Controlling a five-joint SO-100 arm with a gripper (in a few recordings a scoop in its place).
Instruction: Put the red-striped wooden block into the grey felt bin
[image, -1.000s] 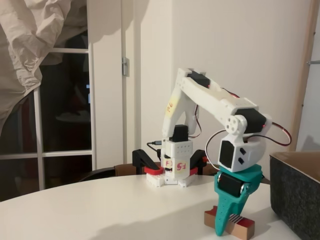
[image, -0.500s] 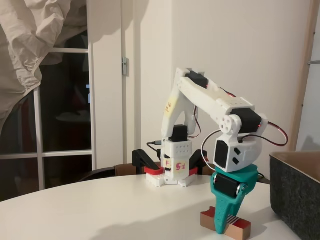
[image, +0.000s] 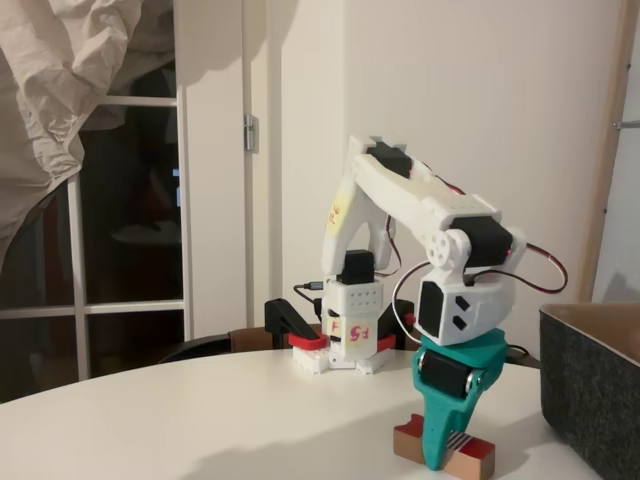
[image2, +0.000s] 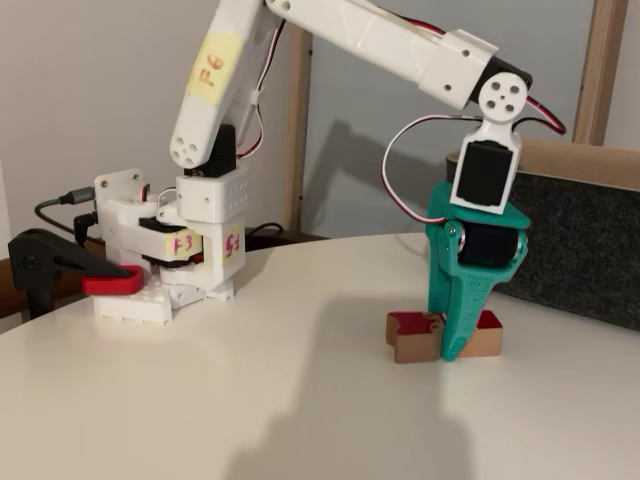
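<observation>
In both fixed views the red-striped wooden block (image: 446, 455) (image2: 410, 338) lies flat on the white worktop (image: 200, 420) (image2: 250, 400), low in the frame and right of centre. Its top is red, and thin white stripes show on it just beside the teal fingers in the first of these views. The teal hand (image: 440, 455) (image2: 452, 345) points straight down with its tips at worktop level, straddling the block about the middle of its length, so that brown ends stick out to either side. The fingers look drawn in against the block's sides, though the contact itself is hidden behind the near finger; the block rests on the worktop, not lifted.

Above the hand sit a black servo and the white wrist housing, from which the white arm (image: 400, 190) (image2: 350, 40) climbs up and back toward the centre of the frame.

At the right edge, just beyond the block, stands the grey felt bin (image: 595, 385) (image2: 590, 240), dark-walled with a pale tan rim, apart from the block.

Farther back, the arm's white base (image: 345, 335) (image2: 170, 260) is fixed to the worktop's far edge with black and red clamps (image: 295, 330) (image2: 70, 270). Behind it are a pale wall, a door with dark glass panes (image: 130, 230) and crumpled pale fabric (image: 60, 80) in the upper left.
</observation>
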